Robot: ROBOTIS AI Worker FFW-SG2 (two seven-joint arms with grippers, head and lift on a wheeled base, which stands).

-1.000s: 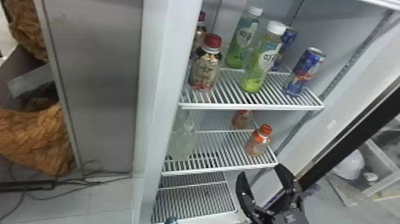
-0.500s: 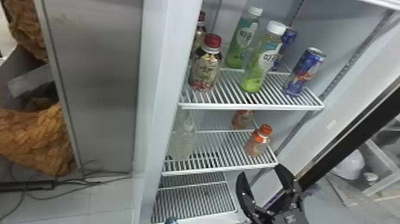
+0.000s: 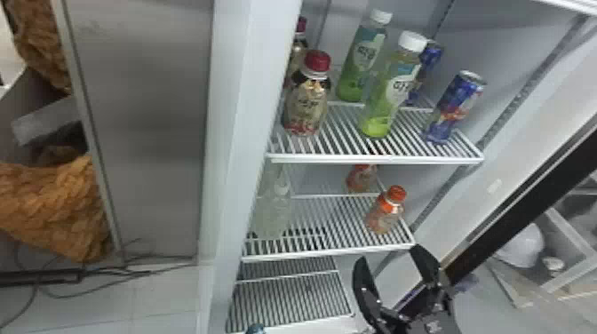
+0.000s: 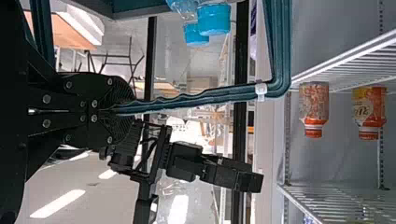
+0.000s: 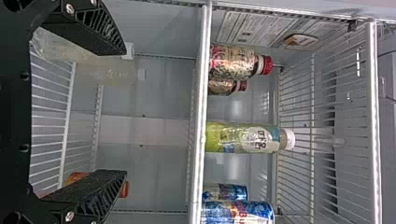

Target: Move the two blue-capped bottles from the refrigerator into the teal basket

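The right gripper (image 3: 387, 256) stands wide open and empty, before the right end of the middle shelf's front edge (image 3: 328, 255). The left gripper (image 4: 122, 110) is closed on the handle (image 4: 224, 94) of the teal basket (image 4: 140, 5); the two blue-capped bottles (image 4: 214, 19) stand in the basket, caps beside each other under the handle. In the right wrist view, the right gripper (image 5: 125, 112) spans open space in the compartment, one finger overlapping the clear bottles (image 5: 84, 49), the other an orange-capped bottle (image 5: 125, 189). Upper limit of that space: the upper shelf (image 3: 377, 158), which bears green bottles (image 3: 391, 89), red-capped bottles (image 3: 308, 102) and blue cans (image 3: 455, 106). Lateral limit: the refrigerator's side wall (image 3: 533, 57). The head view adds the lower shelf (image 3: 288, 302) and the dark door edge (image 3: 524, 204); the right wrist view adds a printed panel (image 5: 257, 30) on the inner wall.
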